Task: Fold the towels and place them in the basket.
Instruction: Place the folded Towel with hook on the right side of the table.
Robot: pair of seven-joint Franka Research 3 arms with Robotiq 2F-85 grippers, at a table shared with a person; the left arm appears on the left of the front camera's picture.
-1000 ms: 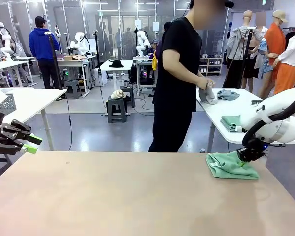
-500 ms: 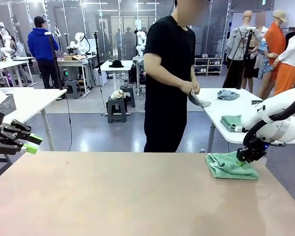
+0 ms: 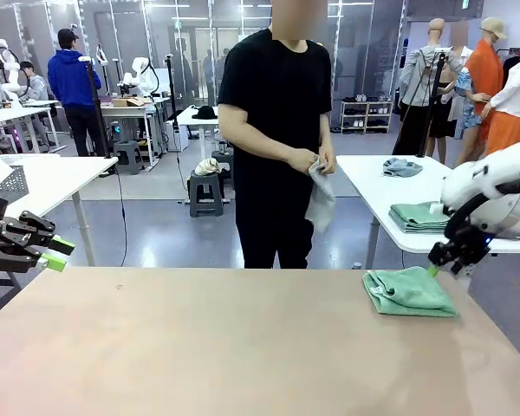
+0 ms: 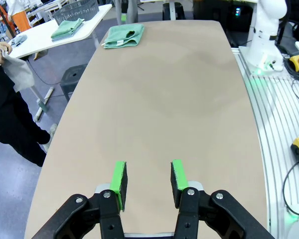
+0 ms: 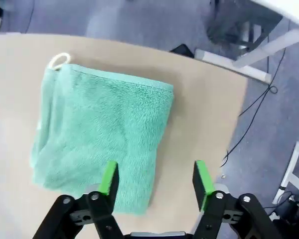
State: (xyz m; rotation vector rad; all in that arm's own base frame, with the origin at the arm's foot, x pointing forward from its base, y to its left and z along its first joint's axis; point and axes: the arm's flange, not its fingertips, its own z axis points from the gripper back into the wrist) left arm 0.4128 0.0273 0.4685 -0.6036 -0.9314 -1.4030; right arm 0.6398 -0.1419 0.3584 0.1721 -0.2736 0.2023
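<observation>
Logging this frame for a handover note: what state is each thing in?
mint green towel: folded, flat on the table, not held.
right gripper: open, empty, just above that towel.
left gripper: open, empty, away from the towel.
grey towel: unfolded, hanging from the person's hands.
green towels: folded, stacked on the side table.
basket: upright on the side table, contents hidden.

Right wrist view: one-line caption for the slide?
Open right gripper hovers above a folded mint green towel near the table edge.
</observation>
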